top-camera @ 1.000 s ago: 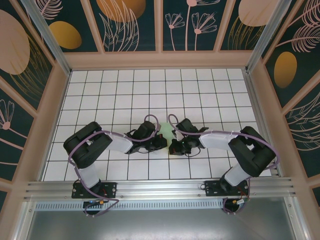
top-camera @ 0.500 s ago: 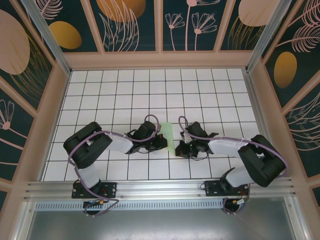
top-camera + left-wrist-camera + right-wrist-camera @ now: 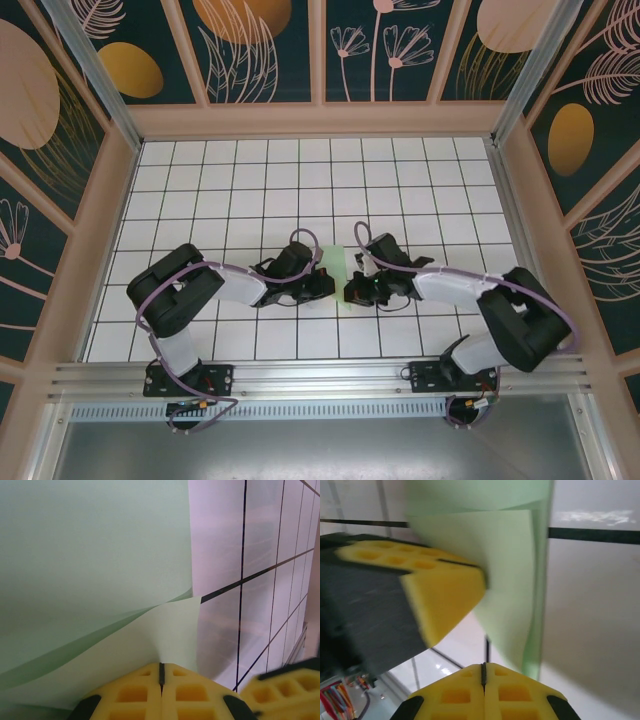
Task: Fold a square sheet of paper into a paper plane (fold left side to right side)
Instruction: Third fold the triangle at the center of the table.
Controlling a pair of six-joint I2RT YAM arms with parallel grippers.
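Table (image 3: 200, 180): white grid, floral panels around. Paper (image 3: 334, 262): mid-table, doubled over, between both grippers. Left gripper (image 3: 323, 285), right gripper (image 3: 351, 292): jaws together at its edges; pinching or merely pressing, cannot tell. Your risk: pull unevenly and the layers skew, creasing crooked.

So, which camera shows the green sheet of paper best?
The left wrist view: the sheet of paper is sharp, its overlapping layers visible. The top view gives a small strip, the right wrist view a blurred part.
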